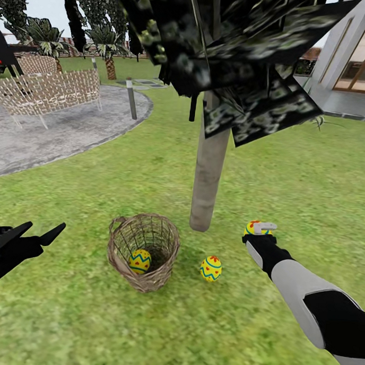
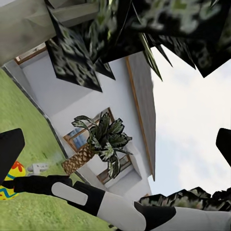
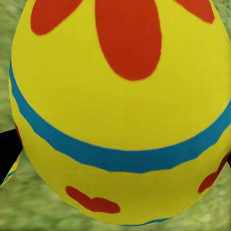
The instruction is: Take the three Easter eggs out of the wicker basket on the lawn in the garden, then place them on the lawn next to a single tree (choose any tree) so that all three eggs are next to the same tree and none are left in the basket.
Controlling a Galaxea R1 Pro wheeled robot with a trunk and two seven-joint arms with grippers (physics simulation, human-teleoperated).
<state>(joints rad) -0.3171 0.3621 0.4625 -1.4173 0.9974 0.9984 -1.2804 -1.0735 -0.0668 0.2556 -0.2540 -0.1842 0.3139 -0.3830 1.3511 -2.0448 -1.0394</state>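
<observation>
My right gripper (image 1: 259,227) jaws hold the second egg (image 1: 251,227) beside the tree (image 1: 208,173); next, release, then fetch the egg (image 1: 140,261) in the basket (image 1: 119,243); left gripper (image 1: 39,232) jaws wide.

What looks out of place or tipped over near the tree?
The basket stands upright on the lawn beside the tree, its mouth facing up, with one egg inside it. Another egg lies loose on the grass.
</observation>
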